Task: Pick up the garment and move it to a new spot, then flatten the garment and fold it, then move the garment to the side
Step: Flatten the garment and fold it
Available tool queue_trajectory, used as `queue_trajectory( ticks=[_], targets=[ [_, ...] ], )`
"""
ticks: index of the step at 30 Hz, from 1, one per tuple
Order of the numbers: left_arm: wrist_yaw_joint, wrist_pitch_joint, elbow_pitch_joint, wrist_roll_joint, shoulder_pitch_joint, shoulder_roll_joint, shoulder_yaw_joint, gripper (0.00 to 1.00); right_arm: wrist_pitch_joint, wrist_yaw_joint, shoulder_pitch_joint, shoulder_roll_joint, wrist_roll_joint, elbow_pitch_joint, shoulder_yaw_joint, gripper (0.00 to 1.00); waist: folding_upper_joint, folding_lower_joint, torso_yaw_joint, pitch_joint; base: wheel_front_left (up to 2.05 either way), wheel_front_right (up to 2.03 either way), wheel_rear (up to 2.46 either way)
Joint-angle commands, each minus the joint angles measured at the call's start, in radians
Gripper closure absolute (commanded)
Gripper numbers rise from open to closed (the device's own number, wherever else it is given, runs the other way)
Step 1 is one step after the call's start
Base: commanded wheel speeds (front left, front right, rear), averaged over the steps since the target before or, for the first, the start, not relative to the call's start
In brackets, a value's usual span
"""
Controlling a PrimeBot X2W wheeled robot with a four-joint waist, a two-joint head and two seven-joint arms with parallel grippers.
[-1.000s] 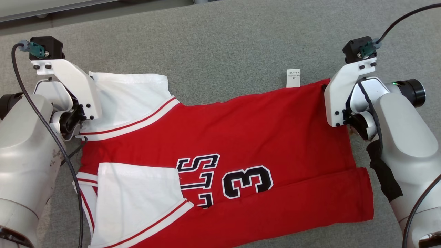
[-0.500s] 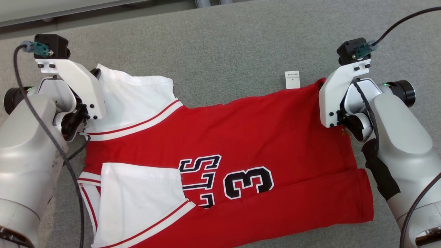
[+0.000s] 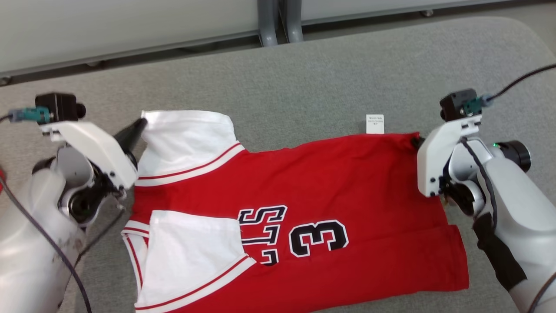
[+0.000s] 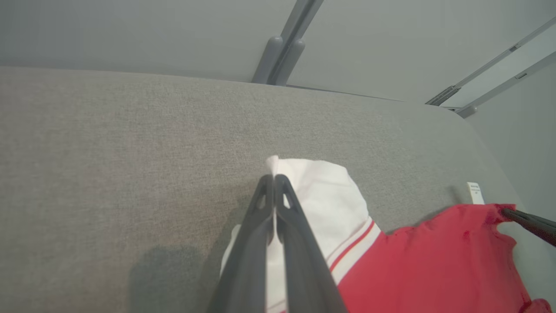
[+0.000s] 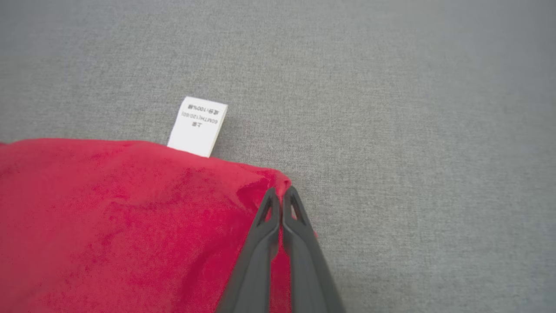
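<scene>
A red jersey (image 3: 330, 182) with white sleeves and a black "3" lies spread on the grey cloth-covered table (image 3: 304, 82). At the far left, my left gripper (image 3: 141, 123) is shut on the corner of the white sleeve (image 3: 186, 139). The left wrist view shows the gripper (image 4: 273, 177) pinching that sleeve (image 4: 321, 195). My right gripper (image 3: 415, 140) is shut on the far right corner of the red hem. In the right wrist view the gripper (image 5: 281, 190) grips the red cloth (image 5: 130, 208) just right of a white care label (image 5: 197, 126).
The table's far edge (image 3: 217, 56) runs across the top of the head view, with two grey metal posts (image 3: 278, 21) behind it. Bare grey table lies beyond the jersey. The table's rounded far right corner (image 3: 527, 32) is in view.
The head camera has tilted up, so everything sits lower in the picture. My left gripper's fingers have come into sight, and the sleeve corner has shifted slightly inward. My left gripper stays shut, and my right gripper has closed.
</scene>
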Motion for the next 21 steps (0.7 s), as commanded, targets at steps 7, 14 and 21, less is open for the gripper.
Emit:
queue_trajectory(
  ticks=[7,14,21],
  targets=[
    [0.038,-0.017,-0.306,-0.106,0.284,0.091,0.055,1.0,-0.002,0.0,0.117,-0.072,0.057,-0.098,0.024,1.0,0.0,0.0,0.049,-0.082,0.0,0.0,0.0],
    [0.148,-0.052,-0.588,-0.163,0.518,0.161,0.095,1.0,0.011,0.0,0.209,-0.131,0.076,-0.194,0.013,1.0,0.0,0.0,0.082,-0.117,0.0,0.0,0.0],
    [0.241,-0.089,-0.837,-0.212,0.726,0.211,0.128,1.0,0.065,0.0,0.332,-0.194,0.072,-0.326,-0.007,1.0,0.0,0.0,0.103,-0.149,0.0,0.0,0.0]
  ],
)
